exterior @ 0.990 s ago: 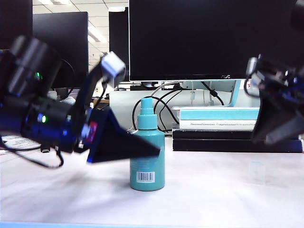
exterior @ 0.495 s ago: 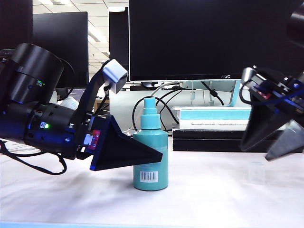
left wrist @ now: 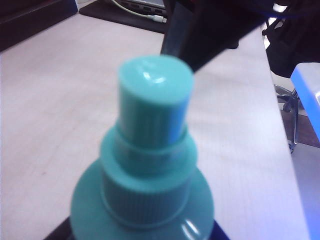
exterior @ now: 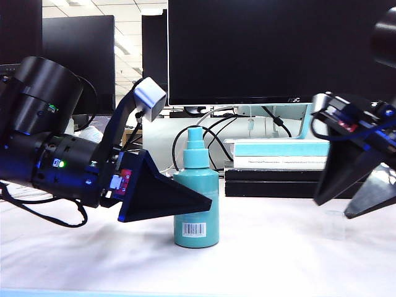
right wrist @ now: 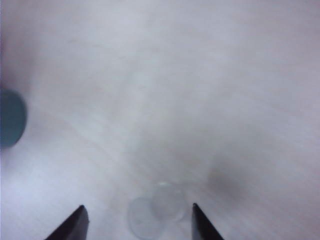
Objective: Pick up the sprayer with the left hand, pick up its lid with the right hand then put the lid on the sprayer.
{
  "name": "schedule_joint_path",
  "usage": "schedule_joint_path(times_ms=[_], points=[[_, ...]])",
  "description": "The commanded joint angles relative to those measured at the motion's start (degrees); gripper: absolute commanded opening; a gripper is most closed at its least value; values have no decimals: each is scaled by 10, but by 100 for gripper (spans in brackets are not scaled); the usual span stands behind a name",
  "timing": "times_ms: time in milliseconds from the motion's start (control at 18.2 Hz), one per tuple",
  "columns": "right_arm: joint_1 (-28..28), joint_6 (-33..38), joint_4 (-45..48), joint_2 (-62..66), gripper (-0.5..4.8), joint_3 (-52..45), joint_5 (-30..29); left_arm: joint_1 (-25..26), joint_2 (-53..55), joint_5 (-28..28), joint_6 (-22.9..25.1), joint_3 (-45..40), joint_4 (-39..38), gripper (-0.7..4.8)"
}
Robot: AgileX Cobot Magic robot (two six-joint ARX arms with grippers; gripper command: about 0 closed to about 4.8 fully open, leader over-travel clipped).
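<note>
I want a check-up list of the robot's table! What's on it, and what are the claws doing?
Surface: white table, bare around the job's things.
Job's things: teal sprayer upright, uncapped; clear lid standing on the table, apart from it.
Clutter: stacked books at the back.
End effectors: left end effector around the sprayer's body, grip not confirmed; right end effector open, fingertips either side of the lid, just above it.
Cables: black cables behind the sprayer.
Surroundings: dark monitors behind.
</note>
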Motion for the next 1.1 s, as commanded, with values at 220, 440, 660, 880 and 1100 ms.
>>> schedule_joint_path(times_ms=[220, 440, 660, 880, 1100], points=[[37, -23, 0, 0, 263, 3, 97, -1, 4, -4, -2, 7, -2, 267], [38, -24, -3, 3, 229, 3, 105, -1, 4, -3, -2, 7, -4, 267], [38, -24, -5, 8, 157, 2, 106, -1, 4, -3, -2, 7, -5, 267], [38, -24, 3, 18, 85, 2, 111, -1, 4, -2, -4, 7, -6, 268], [38, -20, 23, 24, 85, 3, 111, -1, 4, -1, -13, 7, -6, 268]])
